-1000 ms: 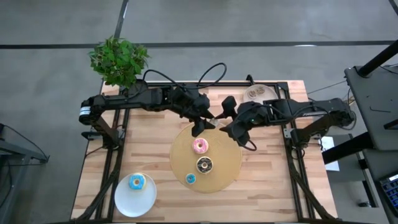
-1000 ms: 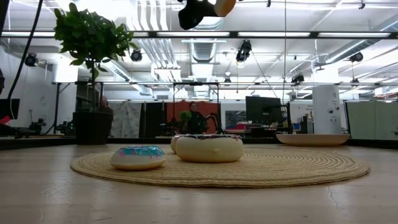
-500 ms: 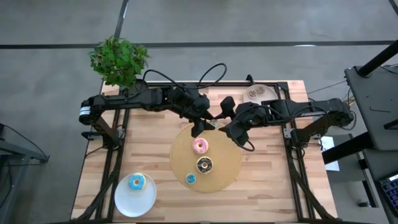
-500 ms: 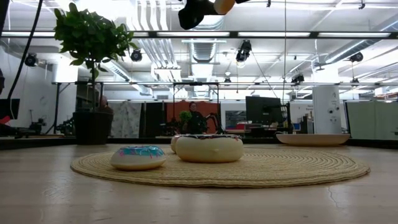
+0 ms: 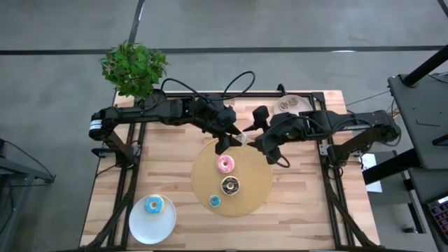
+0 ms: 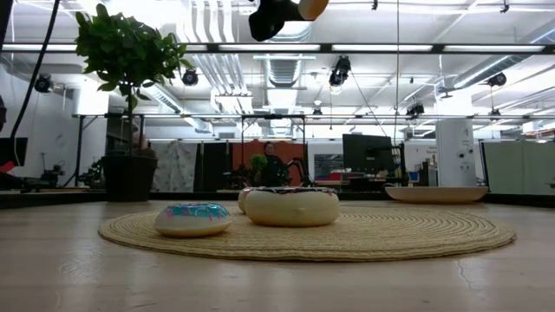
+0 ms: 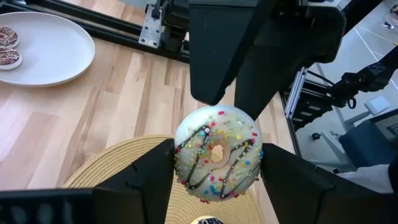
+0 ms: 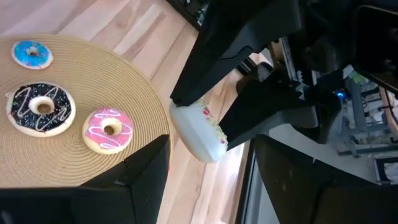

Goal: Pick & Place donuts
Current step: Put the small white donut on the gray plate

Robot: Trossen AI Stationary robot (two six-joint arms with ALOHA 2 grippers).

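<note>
Held off the desk (image 5: 168, 168) in the jaws of the left arm (image 5: 161, 110): a cream donut (image 7: 217, 152) with dark drizzle and coloured sprinkles, gripped across its rim, above the far edge of the round woven mat (image 5: 253, 175). Facing it from the other side, just beside it, the right arm (image 5: 336, 122), jaws part open and holding nothing. Lying flat on the mat below, well apart from the held one: a pink donut (image 5: 225, 164) nearest the arms, a chocolate donut (image 5: 230, 185) next to it, and a tiny blue donut (image 5: 214, 201) by the mat's near edge. Off the mat, at the desk's near left corner, a larger light blue donut (image 5: 154, 205) resting on a white plate (image 5: 140, 224). At the far right, behind the right arm, a second plate (image 7: 50, 53) carrying two small brown donuts (image 7: 9, 57) side by side. Beyond the far left corner, a leafy green plant (image 5: 133, 66).
</note>
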